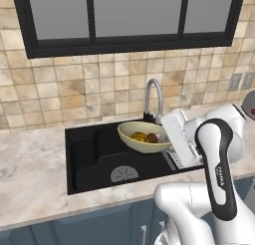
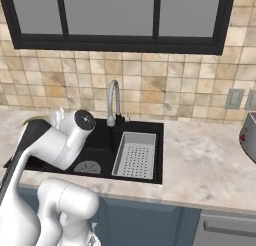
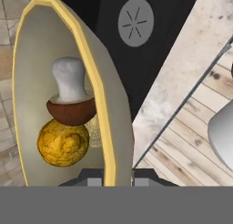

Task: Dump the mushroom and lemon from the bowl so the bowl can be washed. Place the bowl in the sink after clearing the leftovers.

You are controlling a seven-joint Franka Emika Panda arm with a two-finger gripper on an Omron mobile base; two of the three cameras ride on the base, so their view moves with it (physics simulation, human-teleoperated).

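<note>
Bowl [image 1: 143, 137]: hanging above the sink [image 1: 94, 154], gripped at its 3 o'clock rim.
Contents: mushroom [image 3: 70, 98] touching lemon [image 3: 63, 142], both sitting inside.
Hand [image 3: 110, 178]: I am pinching the bowl's rim.
Faucet [image 1: 153, 99]: at 12 o'clock behind the bowl.

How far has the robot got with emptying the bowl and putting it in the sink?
Done: the gripper has lifted the bowl by its rim and holds it over the sink. In hand: tipping has not begun, and the mushroom and lemon remain inside. Left: dump both, then set the bowl in the basin.
</note>
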